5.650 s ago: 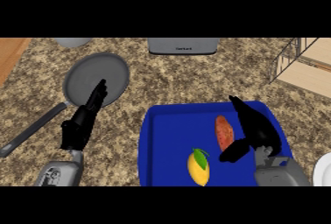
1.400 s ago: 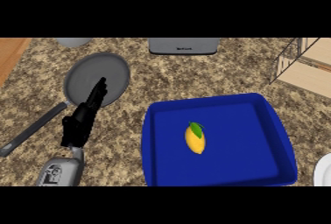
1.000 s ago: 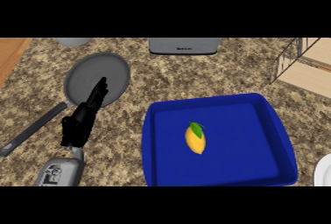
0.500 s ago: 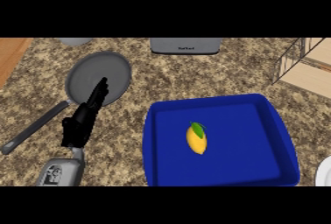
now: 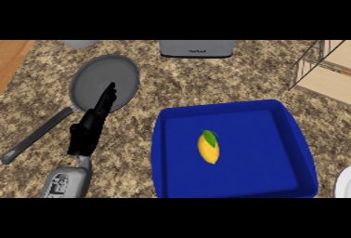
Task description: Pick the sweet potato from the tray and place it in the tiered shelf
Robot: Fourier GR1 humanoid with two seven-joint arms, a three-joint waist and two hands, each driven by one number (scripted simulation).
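**No sweet potato in view, only the left hand showing**

Nearest me, by the counter's [image 5: 205, 79] near-left corner, my left hand [image 5: 87, 132] lay flat with its fingers straight and together, holding nothing. Its long axis ran away from me and slightly right, fingertips over the middle of the grey pan [image 5: 103, 83]. I read it as resting, not working.

Just right of it, along the near edge, sat the blue tray [image 5: 274, 176]. The only thing in it was a yellow fruit [image 5: 209, 147] with a green leaf, lying lengthwise near the middle. I saw no sweet potato there or anywhere else on the counter, so I could not describe its look, its axis or its bearing from the hand.

My right hand did not show at all, so I could not tell how its fingers stood.

A sliver of white plate [image 5: 345, 183] touched the right edge.

Farther off, at the far-right corner, part of the tiered shelf [image 5: 326, 69] came into view, well apart from the left hand, with the tray between them. I saw nothing on the part that showed. I judged the right arm the nearer one to that shelf.

A grey appliance [image 5: 196, 48] stood at the far edge.
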